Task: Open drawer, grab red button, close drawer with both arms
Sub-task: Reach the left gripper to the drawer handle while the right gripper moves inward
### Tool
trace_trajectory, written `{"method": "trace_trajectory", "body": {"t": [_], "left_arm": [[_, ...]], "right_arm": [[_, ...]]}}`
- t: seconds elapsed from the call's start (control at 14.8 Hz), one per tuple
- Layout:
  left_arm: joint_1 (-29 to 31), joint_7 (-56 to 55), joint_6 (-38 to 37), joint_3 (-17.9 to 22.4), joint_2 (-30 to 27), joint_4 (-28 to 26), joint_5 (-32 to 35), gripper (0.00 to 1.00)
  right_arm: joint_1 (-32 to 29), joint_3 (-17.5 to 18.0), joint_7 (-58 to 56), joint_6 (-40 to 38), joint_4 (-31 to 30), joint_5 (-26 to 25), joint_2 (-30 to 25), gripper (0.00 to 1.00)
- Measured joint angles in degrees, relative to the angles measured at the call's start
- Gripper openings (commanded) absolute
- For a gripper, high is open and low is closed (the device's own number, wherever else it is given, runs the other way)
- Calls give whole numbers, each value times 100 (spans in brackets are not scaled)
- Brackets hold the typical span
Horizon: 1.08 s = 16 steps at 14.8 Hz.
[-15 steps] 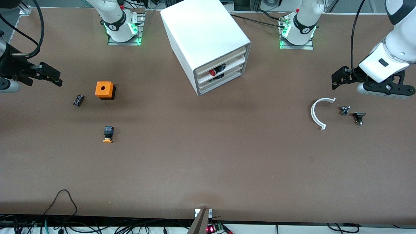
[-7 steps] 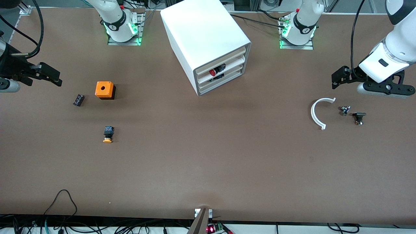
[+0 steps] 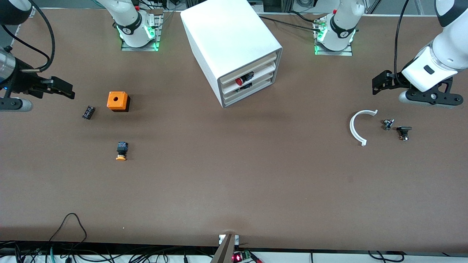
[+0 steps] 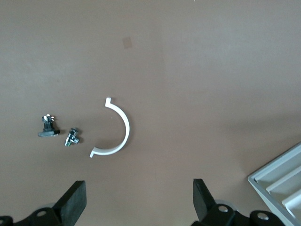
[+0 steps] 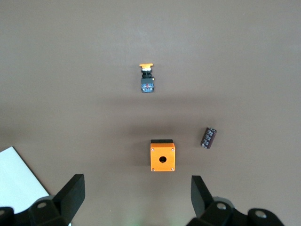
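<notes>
The white boxy plastic cabinet [image 3: 231, 47] stands mid-table between the arms' bases. In its stack, the shallow white drawer [image 3: 252, 77] carries the small red-capped, black-bodied button [image 3: 243, 78]. The left gripper [image 4: 139, 202] hangs with fingers spread over the left arm's end; the right gripper [image 5: 137, 201], likewise spread, hangs near the orange cube [image 5: 162, 156].

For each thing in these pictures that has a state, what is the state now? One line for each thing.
drawer: closed, in the cabinet.
button: visible at the drawer front, not gripped.
left gripper: open, empty, over the table near the white arc piece.
right gripper: open, empty, over the table near the orange cube.
orange-capped button: lying on its side on the table.
</notes>
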Motion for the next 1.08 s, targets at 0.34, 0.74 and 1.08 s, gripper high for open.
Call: {"method": "trace_trajectory", "body": {"t": [0.34, 0.74, 1.08], "left_arm": [[-45, 3, -350, -4, 7, 8, -553, 100], [-157, 9, -679, -242, 115, 10, -1569, 100], [-170, 13, -801, -267, 662, 10, -2861, 100]], "right_arm": [[0, -3, 8, 124, -180, 0, 251, 100], [110, 56, 670, 499, -357, 2, 682, 100], [269, 67, 995, 944, -378, 2, 986, 100]]}}
